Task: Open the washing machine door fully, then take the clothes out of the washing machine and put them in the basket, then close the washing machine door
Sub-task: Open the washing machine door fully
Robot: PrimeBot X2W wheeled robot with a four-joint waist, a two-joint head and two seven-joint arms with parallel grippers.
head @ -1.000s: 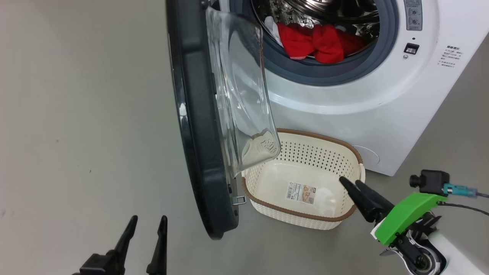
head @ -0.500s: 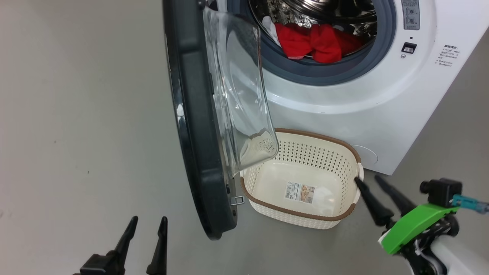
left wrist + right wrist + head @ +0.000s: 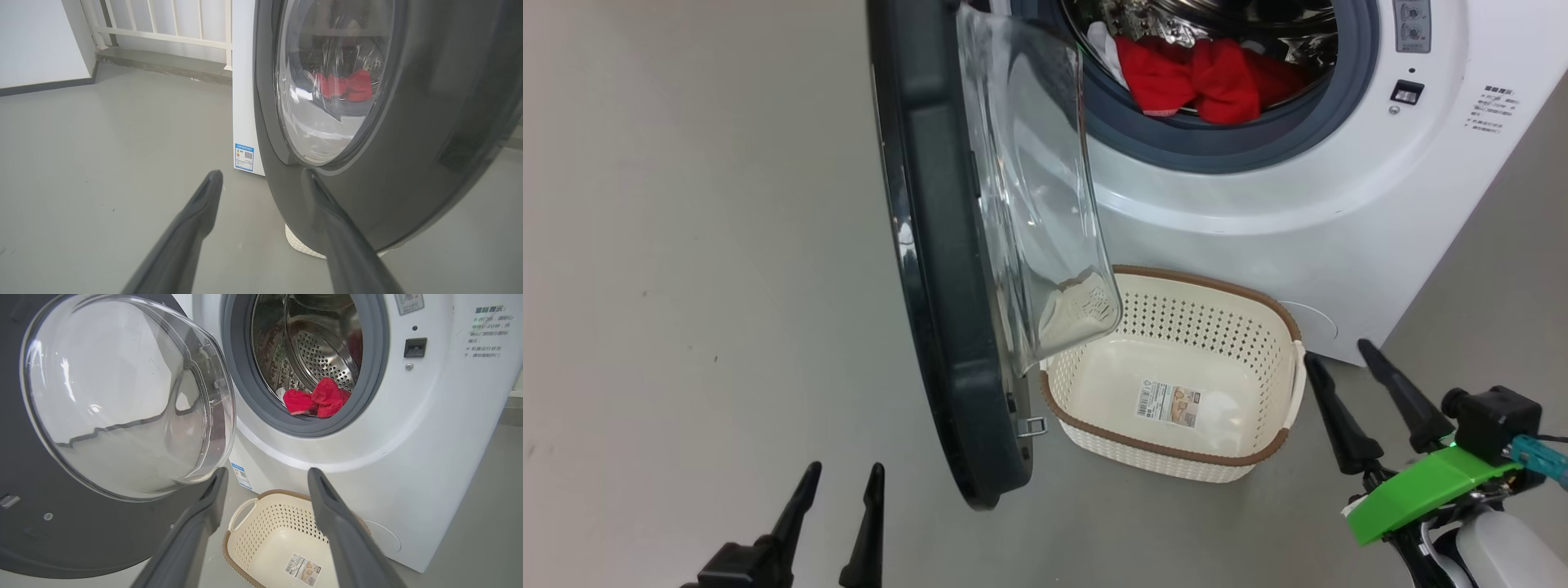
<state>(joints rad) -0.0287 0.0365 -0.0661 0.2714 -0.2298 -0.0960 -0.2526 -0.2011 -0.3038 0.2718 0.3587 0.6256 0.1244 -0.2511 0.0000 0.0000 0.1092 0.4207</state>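
Right end effector (image 3: 1335,351) beside basket (image 3: 1192,322); clothes (image 3: 1192,77) in washing machine (image 3: 1258,204)

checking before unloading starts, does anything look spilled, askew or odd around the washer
Nothing spilled or damaged. The basket sits upright and empty on the floor; the clothes lie inside the washing machine. Only the open washing machine door hangs over the basket's left end, partly covering it in the head view.

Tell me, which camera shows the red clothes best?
The right wrist view: it looks straight into the drum, where the clothes lie unobstructed. The head view catches them from above, near its top edge; the left wrist view, dimly through the washing machine door.
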